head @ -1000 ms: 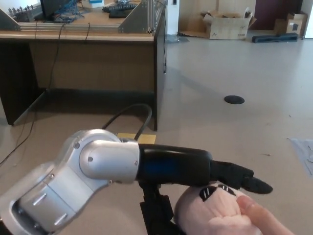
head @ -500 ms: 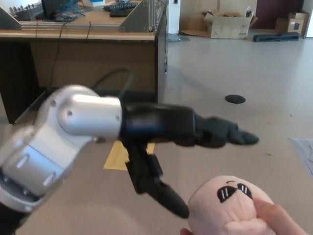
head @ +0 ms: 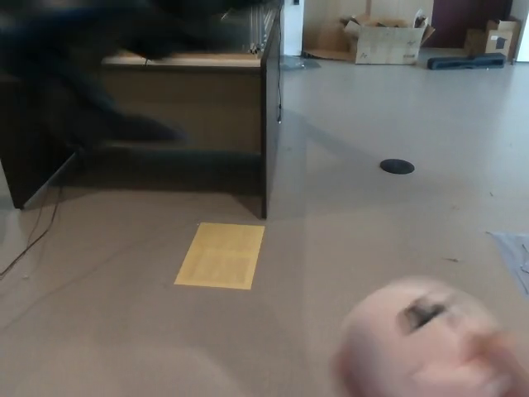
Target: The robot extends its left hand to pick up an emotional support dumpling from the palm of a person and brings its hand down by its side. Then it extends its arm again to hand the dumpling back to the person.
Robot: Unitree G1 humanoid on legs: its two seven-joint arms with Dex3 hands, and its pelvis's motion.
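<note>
Low at the right of the head view sits the pale pink, rounded plush dumpling (head: 413, 339) with a dark face patch, smeared by motion. It rests against a person's hand (head: 488, 368), itself a blurred pink shape at the bottom corner; where the fingers lie on it I cannot make out. No robot hand is touching the dumpling.

Across the upper left runs a dark motion streak (head: 91, 66), most likely the robot's left arm, well apart from the dumpling. Its hand is not distinguishable, so I cannot tell whether its fingers are spread or closed. The right hand does not show.

Judging from this, the dumpling is with the person and the arm is away from it. Whichever reach comes next, it would go best slowly, coming at the dumpling from the side opposite the person's hand, closing only once the plush sits between thumb and fingers.

Beyond lie a yellow rectangular sheet (head: 220, 255) on the floor, a dark wooden desk (head: 207, 107), a round black floor disc (head: 397, 166) and open cardboard boxes (head: 384, 41). No writing or brand is legible anywhere.
</note>
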